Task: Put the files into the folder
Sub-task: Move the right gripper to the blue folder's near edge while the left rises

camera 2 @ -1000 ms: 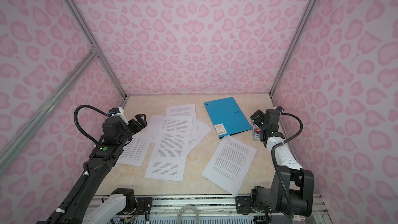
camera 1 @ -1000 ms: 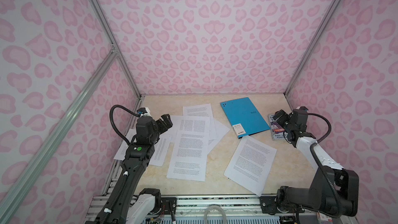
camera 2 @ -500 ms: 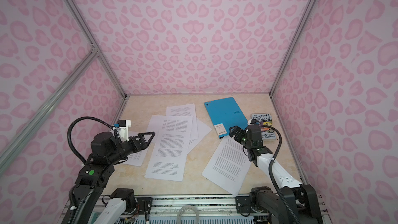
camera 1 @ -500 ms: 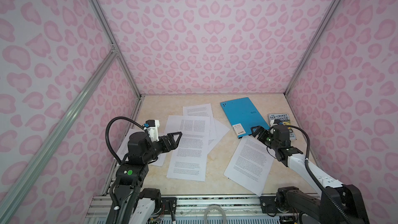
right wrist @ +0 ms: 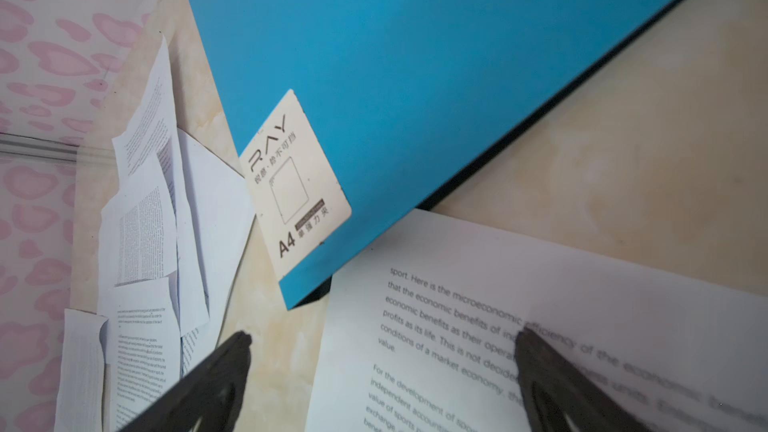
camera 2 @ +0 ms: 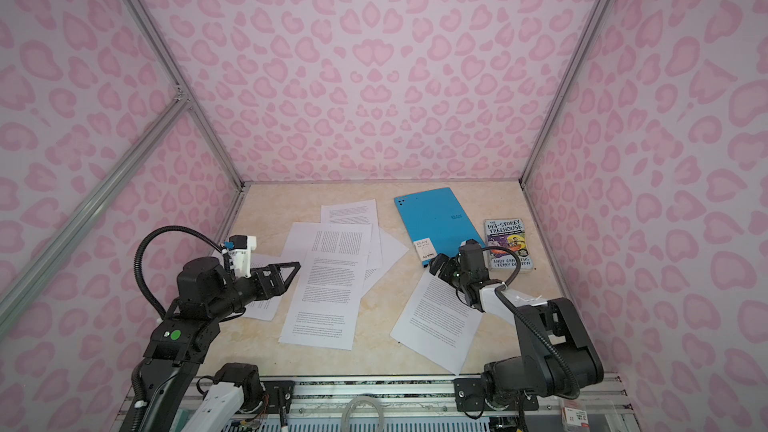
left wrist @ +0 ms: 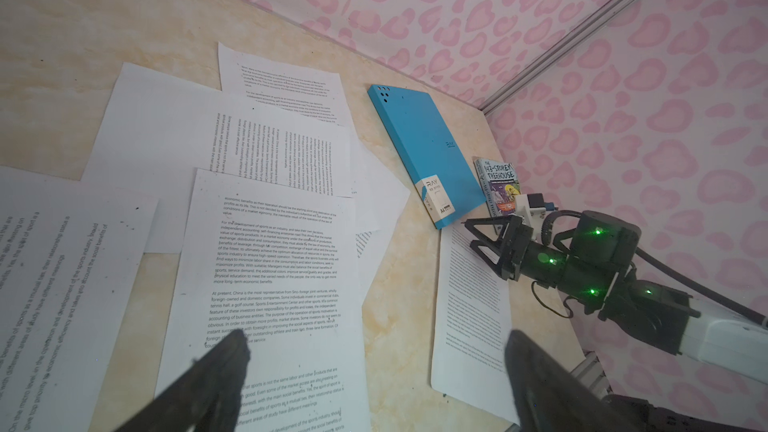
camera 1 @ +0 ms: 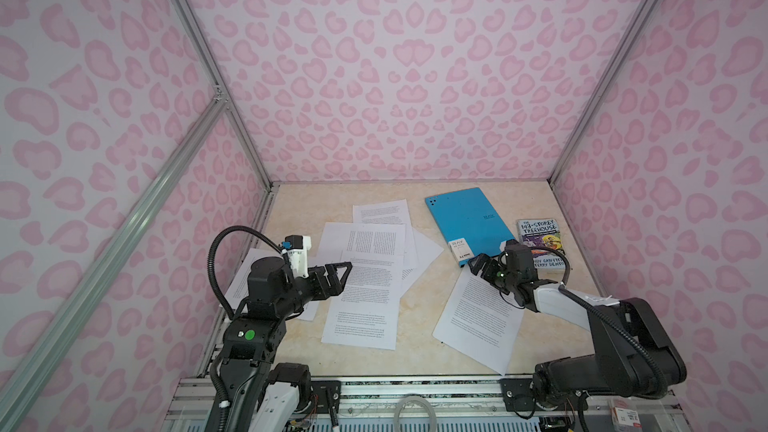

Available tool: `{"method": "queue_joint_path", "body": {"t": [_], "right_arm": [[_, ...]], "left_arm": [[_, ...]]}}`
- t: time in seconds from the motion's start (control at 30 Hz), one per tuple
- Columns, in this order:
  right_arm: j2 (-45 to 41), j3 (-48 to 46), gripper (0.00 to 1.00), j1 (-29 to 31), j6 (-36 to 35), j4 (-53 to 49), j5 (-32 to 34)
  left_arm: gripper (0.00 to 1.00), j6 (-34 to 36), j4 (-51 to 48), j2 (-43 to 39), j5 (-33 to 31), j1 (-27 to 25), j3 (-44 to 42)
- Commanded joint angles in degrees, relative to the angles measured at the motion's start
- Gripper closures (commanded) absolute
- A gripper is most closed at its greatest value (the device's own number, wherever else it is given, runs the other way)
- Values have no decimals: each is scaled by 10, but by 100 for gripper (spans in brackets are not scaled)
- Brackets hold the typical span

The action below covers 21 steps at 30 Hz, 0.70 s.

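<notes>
Presently, right gripper [camera 1: 477, 268]: spread, empty, just beside the labelled corner of the folder [camera 1: 465, 222].
Left gripper [camera 1: 344, 278]: spread, empty, well apart from the folder, over the files [camera 1: 365, 297].
Folder: closed, flat; likely stiff, slick; lift its open edge.
Files: scattered beside the folder; light, limp; pinch an edge.

Matt paper files [camera 1: 365, 301], smooth blue folder [camera 1: 465, 218], marble-look table [camera 1: 415, 351], alu frame [camera 1: 199, 43]

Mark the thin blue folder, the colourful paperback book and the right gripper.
thin blue folder [camera 1: 469, 222], in a top view, cover middle.
colourful paperback book [camera 1: 538, 228], in a top view, title.
right gripper [camera 1: 477, 264], in a top view, between fingertips.
</notes>
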Motion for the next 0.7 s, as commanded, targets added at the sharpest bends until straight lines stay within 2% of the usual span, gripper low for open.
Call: {"method": "queue_joint_path", "body": {"t": [0.0, 0.3, 0.53, 0.67], "right_arm": [[39, 21, 1, -1, -15, 11, -13], [120, 96, 0, -4, -57, -3, -11], [100, 90, 2, -25, -52, 4, -27], [102, 73, 4, -61, -14, 87, -95]], "left_arm": [[3, 7, -2, -6, -7, 0, -3], [3, 7, -5, -5, -15, 1, -4], [3, 7, -6, -5, -16, 0, -4], [3, 7, -6, -5, -16, 0, -4]]}}
